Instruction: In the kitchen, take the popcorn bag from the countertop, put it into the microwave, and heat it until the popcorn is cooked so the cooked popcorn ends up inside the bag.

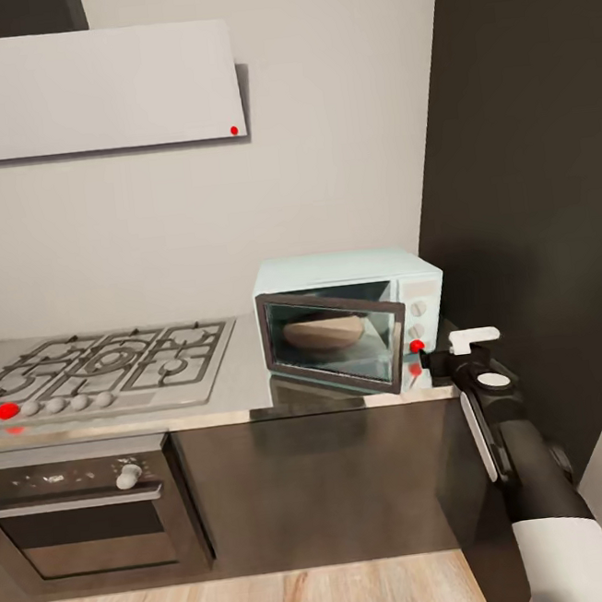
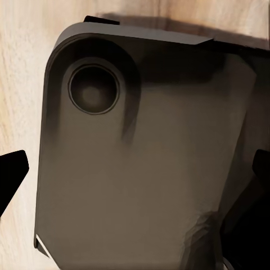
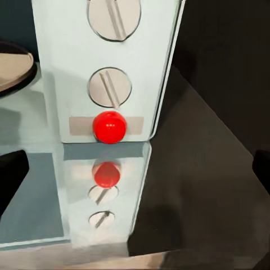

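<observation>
The popcorn bag (image 1: 321, 334) sits inside the microwave (image 1: 351, 319), seen through the dark glass door (image 1: 333, 342), which stands ajar, swung partly outward. The microwave rests on the glossy grey desk (image 1: 244, 372), at about 3 o'clock from the steel gas hob (image 1: 100, 368).

The right hand (image 1: 424, 353) hovers just beside the red button (image 3: 109, 126) on the pale mint control panel, below two round slotted knobs (image 3: 109, 88). In the right wrist view its dark fingertips (image 3: 11, 177) sit far out at both edges, so the hand is spread wide and holds nothing. The left hand (image 2: 135, 185) is likewise spread, its fingertips at the frame edges, hanging over the robot's own dark base above a pale wood floor (image 2: 22, 67).

The bag looks like smooth tan paper: light, and smooth enough to slip. Its rolled rim would be the firmest place to pinch. The door seems to need closing before heating; its smooth glass and steel trim look stiff and slick, best pushed flat.
</observation>
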{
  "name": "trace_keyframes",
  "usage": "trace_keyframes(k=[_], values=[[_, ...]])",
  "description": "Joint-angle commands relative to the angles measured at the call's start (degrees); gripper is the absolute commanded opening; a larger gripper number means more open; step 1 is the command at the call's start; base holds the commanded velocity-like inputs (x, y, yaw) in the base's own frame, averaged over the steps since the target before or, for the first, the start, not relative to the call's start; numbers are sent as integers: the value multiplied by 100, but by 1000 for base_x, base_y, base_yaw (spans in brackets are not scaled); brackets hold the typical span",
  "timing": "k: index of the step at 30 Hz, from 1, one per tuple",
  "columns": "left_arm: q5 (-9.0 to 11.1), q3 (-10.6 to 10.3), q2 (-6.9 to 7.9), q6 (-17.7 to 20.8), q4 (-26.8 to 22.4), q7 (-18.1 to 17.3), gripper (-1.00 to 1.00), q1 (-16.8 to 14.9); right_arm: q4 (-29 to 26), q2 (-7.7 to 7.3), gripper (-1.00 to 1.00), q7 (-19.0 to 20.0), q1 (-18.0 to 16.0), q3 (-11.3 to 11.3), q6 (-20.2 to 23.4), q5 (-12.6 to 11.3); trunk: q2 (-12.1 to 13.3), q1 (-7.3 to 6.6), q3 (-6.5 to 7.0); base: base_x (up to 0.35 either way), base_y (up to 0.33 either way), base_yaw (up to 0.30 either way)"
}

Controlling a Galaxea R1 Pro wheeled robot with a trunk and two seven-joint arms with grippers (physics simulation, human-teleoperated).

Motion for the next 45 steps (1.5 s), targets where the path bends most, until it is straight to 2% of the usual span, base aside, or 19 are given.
trace_keyframes(k=[1, 12, 15, 19, 26, 31, 36, 39, 45], values=[[43, 4, -1, -14, 1, -7, 100, -2, -6, 4, 100, 6, -3, -1, 27, 19, -3, 2, -6, 235, 0, 0], [42, 4, -1, -14, 1, -2, 100, -2, 0, 13, 100, 322, -2, 5, 46, 18, -3, 2, -6, 192, 0, 0], [42, 4, -1, -14, 1, -2, 100, -2, 3, -8, 100, 1078, -4, -2, 37, 30, -3, 2, -6, 11, 0, 0], [42, 4, -1, -14, 1, -2, 100, -2, 11, -69, 100, 1839, -3, -12, 41, 51, -3, 2, -6, 1, 0, 0], [42, 6, -1, -14, 1, -2, 100, -2, 26, -83, 100, 2461, -7, -16, 50, 63, -3, 2, -6, 0, 0, 0], [42, 4, -1, -14, 1, -2, 100, -2, 74, -84, 100, 3102, -6, -27, 36, 94, -3, 2, -6, 0, 0, 0], [42, 4, -1, -14, 1, -7, 100, -2, 82, -89, 100, 3408, -2, -30, 36, 98, -3, 2, -6, 0, 0, 0], [42, 4, -1, -14, 1, -8, 100, -2, 82, -137, 100, 3785, -4, -39, 36, 105, -3, 2, -6, 0, 0, 0], [40, 14, -10, -14, 1, 47, 100, -2, 82, -154, 100, 3920, -3, -48, 79, 110, -3, 2, -6, -132, 119, 0]])
